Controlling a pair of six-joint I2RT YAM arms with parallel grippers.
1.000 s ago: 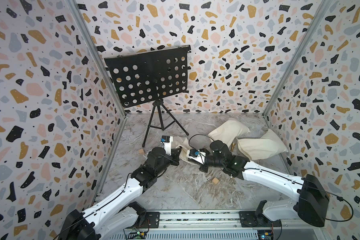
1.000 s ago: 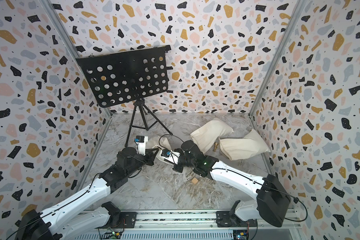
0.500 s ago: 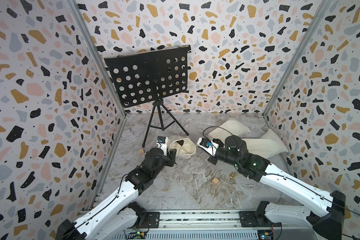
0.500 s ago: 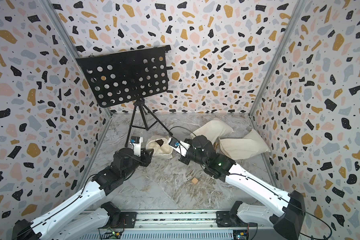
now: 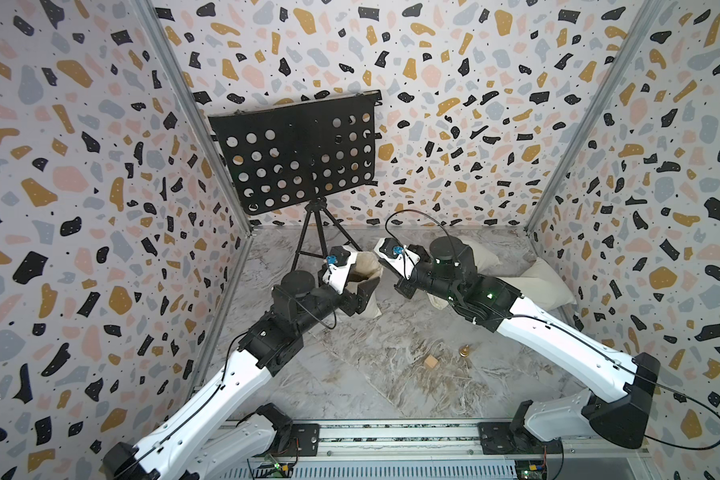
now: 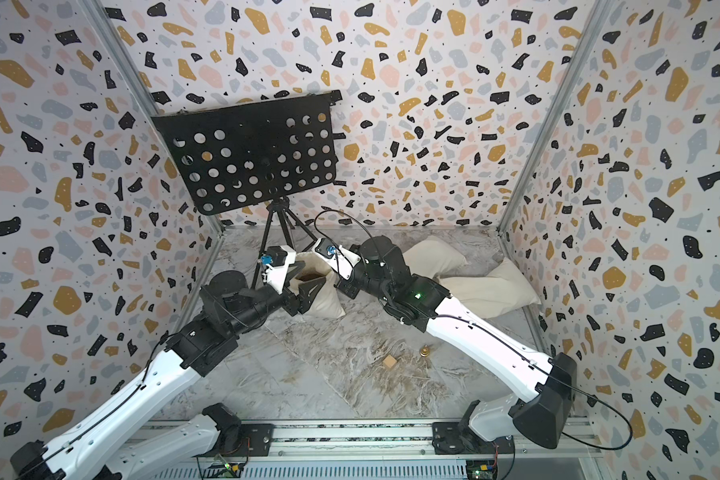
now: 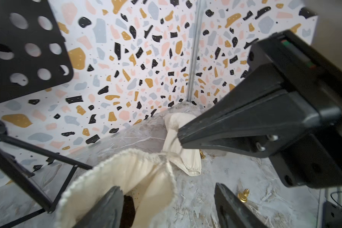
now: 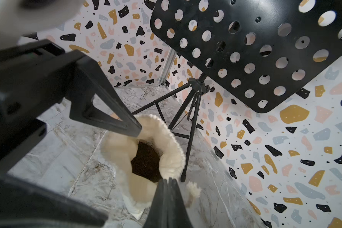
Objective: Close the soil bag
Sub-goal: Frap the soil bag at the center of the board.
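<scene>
Soil bag [image 5: 368, 266]: one. It stands upright on the tabletop [image 5: 391, 386], just beside the music stand's [image 5: 296, 162] tripod legs, on the side toward the arms. The mouth is open and dark soil shows inside. I judge it is kept upright so nothing spills.
Right fingers [image 7: 179, 137]: pinched shut. A thin cord runs from the bag's gathered rim up into the tips, so I read this as a grip on the drawstring [image 7: 172, 144], held ready to pull away from the stand and cinch the mouth.
Left fingers [image 5: 361, 294]: spread wide at the rim on the side away from the stand, gripping nothing. My guess is that they are there to brace the cloth against the pull.
Progress: closing not yet done.
Spare bags: two, cream, lying well off from the stand [image 5: 474, 253] [image 5: 545, 286]. The arm may hide more.
Music stand: one.
Wooden blocks [image 5: 431, 362]: two.
Brass bits: one in a top view [image 5: 465, 351]; the left wrist view seems to show two.
</scene>
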